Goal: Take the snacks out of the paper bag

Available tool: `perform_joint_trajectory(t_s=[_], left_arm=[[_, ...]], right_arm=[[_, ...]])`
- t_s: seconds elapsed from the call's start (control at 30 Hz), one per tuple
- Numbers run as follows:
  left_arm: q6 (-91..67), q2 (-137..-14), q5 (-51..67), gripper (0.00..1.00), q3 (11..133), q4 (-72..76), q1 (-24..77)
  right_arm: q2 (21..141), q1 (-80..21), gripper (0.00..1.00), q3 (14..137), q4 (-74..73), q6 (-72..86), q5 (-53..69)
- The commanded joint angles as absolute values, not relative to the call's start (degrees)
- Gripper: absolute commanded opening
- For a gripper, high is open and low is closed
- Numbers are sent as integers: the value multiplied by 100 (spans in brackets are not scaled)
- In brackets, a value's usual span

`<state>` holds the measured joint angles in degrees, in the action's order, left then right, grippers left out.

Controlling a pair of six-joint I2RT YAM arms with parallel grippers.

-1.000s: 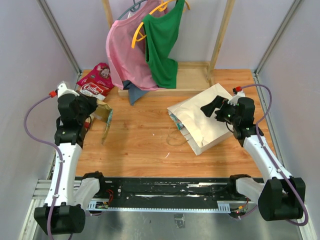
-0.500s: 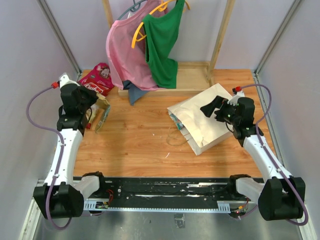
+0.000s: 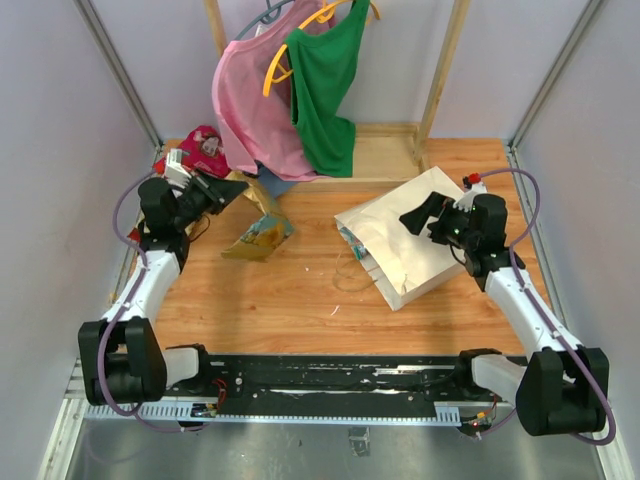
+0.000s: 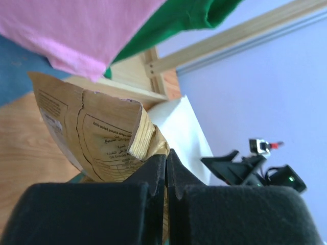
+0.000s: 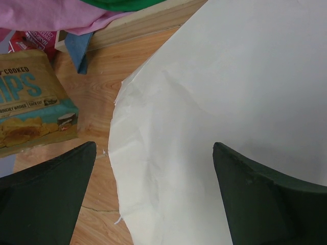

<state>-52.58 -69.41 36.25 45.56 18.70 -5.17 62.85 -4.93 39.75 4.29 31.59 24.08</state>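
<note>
At the table's (image 3: pixel 300 290) 9 o'clock, I read the left gripper (image 3: pixel 232 190) clamped on a tan chips packet (image 3: pixel 258 232). At 3 o'clock the bag (image 3: pixel 400 255) lies flat, with the right gripper (image 3: pixel 420 213) spread wide over it. Red packets (image 3: pixel 203 148) lie at 10 o'clock.

- The worktop (image 3: pixel 300 290) is an orange-brown wood-grain board, evenly lit, with only soft shadows.
- Pale lilac walls (image 3: pixel 50 130) close it in on the left, right and back; grey metal rails (image 3: pixel 118 70) slant up the corners.
- At the back stands a light wooden rack (image 3: pixel 441 75) on a low wooden base (image 3: pixel 385 158).
- A pink garment (image 3: pixel 250 115) and a green garment (image 3: pixel 325 95) hang from it, the green one on a yellow hanger (image 3: pixel 283 52).
- A black rail (image 3: pixel 330 372) runs along the near edge, with grey metal (image 3: pixel 300 450) below it.
</note>
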Motion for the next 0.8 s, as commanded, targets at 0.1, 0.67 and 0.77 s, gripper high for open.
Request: perform_joint_trajectory(t_s=[0.1,0.67,0.77], left_arm=[[-5634,-7032,4107,0,3649,2994,-545],[-4702,-6390,1814,1,2986,1613,-1355],[-4847,-6562,1667,1,2806,1779,-1442]], right_arm=[[6386,-606,99,4028,509,3151,2433],[6546,-622,99,4024,588,3189,2459],[6570,-648,99,4016,630,3222,2469]])
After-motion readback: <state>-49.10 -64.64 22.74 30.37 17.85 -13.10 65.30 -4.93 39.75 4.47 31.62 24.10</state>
